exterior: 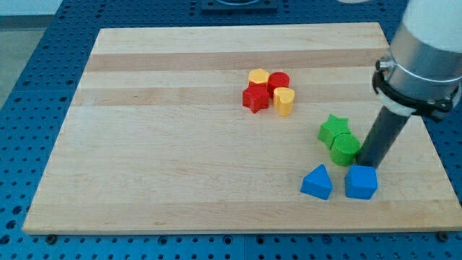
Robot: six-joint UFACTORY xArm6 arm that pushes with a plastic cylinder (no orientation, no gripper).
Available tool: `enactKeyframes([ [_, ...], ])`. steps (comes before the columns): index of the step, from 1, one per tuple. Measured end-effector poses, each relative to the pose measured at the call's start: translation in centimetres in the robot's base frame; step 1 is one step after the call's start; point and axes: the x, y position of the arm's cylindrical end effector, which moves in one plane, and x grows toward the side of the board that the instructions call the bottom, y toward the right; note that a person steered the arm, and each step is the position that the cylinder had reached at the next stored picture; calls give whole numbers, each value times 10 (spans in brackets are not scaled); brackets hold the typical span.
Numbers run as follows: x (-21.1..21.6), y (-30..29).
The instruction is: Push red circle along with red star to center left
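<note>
The red circle [279, 82] and the red star [254, 97] sit together right of the board's middle, toward the view's top. A yellow hexagon [258, 76] touches both from above, and a yellow heart [284, 101] lies just right of the star. My tip [368, 163] rests on the board at the view's lower right, far from the red blocks. It is just right of the green circle [345, 149] and just above the blue cube [361, 182].
A green star [333, 128] sits above the green circle. A blue triangle [317, 182] lies left of the blue cube. The wooden board [144, 144] lies on a blue perforated table. The arm's grey body [422, 58] hangs over the board's right edge.
</note>
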Motion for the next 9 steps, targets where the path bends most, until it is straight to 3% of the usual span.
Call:
enactKeyframes([
  [2,0,21],
  [5,67,25],
  [9,48,-4],
])
